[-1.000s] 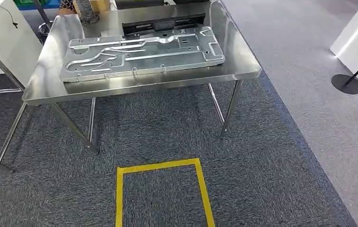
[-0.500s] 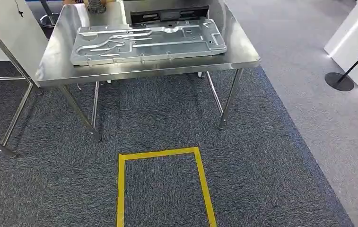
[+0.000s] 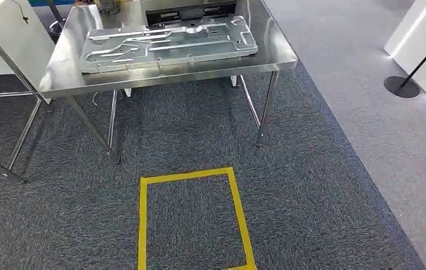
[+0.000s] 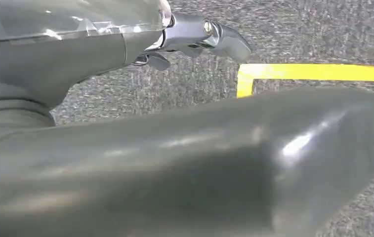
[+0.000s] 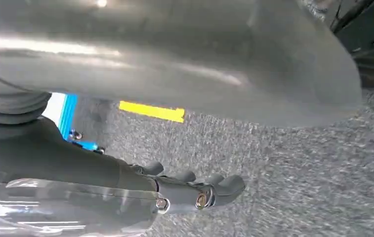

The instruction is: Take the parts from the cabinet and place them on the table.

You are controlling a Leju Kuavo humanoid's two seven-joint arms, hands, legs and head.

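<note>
L hand [image 4: 194, 37] hung over carpet, fingers extended, held nothing | stamped metal part [image 3: 168, 42] lay flat on steel table [image 3: 58, 79] | yellow tape square [image 3: 191, 216] on carpet nearer cam | R hand [image 5: 194, 190] fingers straight, empty

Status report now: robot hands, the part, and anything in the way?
Left robot hand and right robot hand open, holding nothing. Metal part flat on table. Yellow floor square ahead, nothing blocking.

Grey carpet [image 3: 312, 185] (yellow tape square [image 3: 193, 219])
</note>
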